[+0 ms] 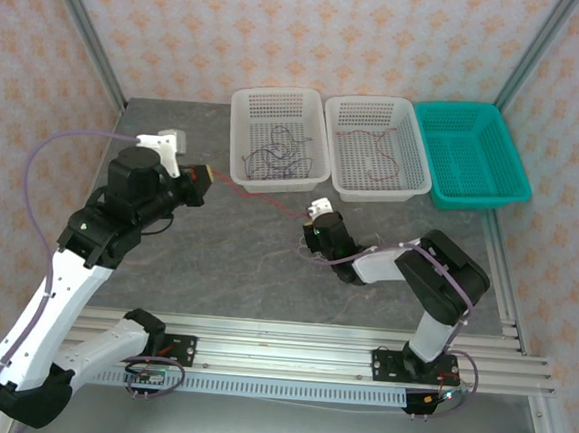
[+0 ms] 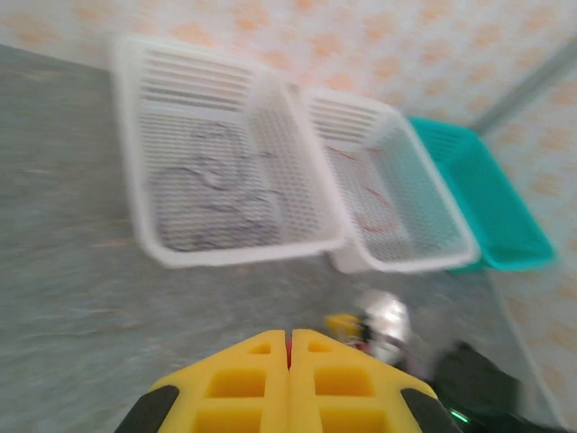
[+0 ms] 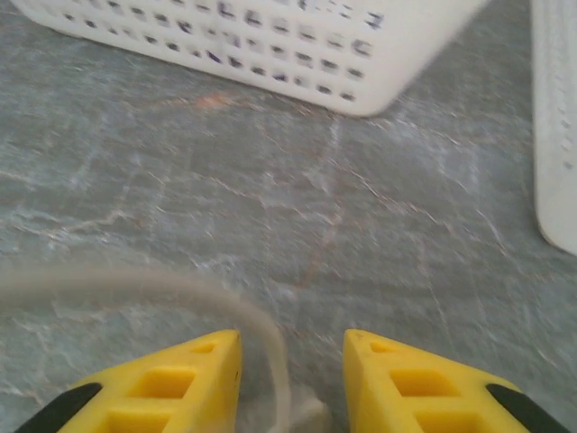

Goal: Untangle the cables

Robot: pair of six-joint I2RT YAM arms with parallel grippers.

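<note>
Separating: L claw [image 2: 289,347] clamping shut on red wire [image 1: 261,200]; R claw [image 3: 291,347], at its 4 o'clock, gaping half-open astride pale wire [image 3: 108,278]; next prob. closing, pulling apart.

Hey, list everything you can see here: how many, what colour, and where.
white baskets: two, white, side by side, far edge of table
teal basket: one, teal, right of them
dark cables: several, purplish-black, in left white basket
red cable: at least one, red, in middle basket
stretched red cable: one, red, above table, before the white baskets
pale cable: one, whitish, between right fingers
left fingers: two, yellow, shut on stretched red cable
right fingers: two, yellow, apart
</note>
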